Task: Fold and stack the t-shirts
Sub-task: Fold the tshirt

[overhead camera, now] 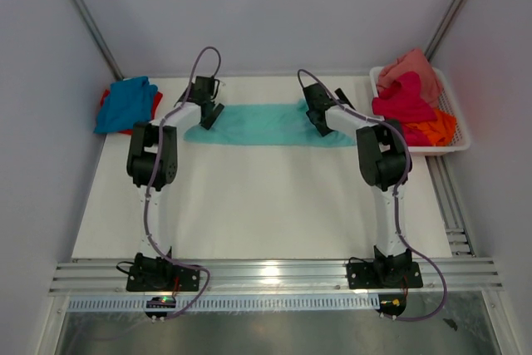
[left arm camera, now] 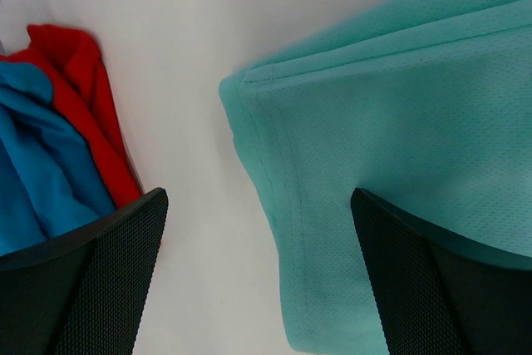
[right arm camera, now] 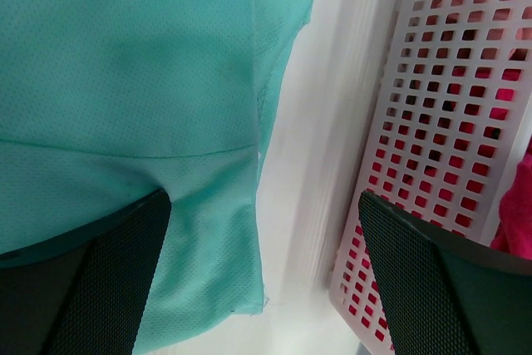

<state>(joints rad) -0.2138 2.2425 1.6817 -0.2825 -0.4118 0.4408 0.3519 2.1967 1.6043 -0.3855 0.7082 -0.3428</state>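
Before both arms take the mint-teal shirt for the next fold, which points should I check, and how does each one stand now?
1. Left gripper open: ok, jaws wide apart.
2. Right gripper open: ok, jaws wide apart.
3. Mint-teal t-shirt lies as a flat strip between the grippers: ok.
4. Each gripper is above one end of the shirt: ok.
5. Left gripper apart from the red t-shirt and blue t-shirt: ok, clear table between.
6. Right gripper apart from the white basket: cannot tell; one finger appears over its wall.
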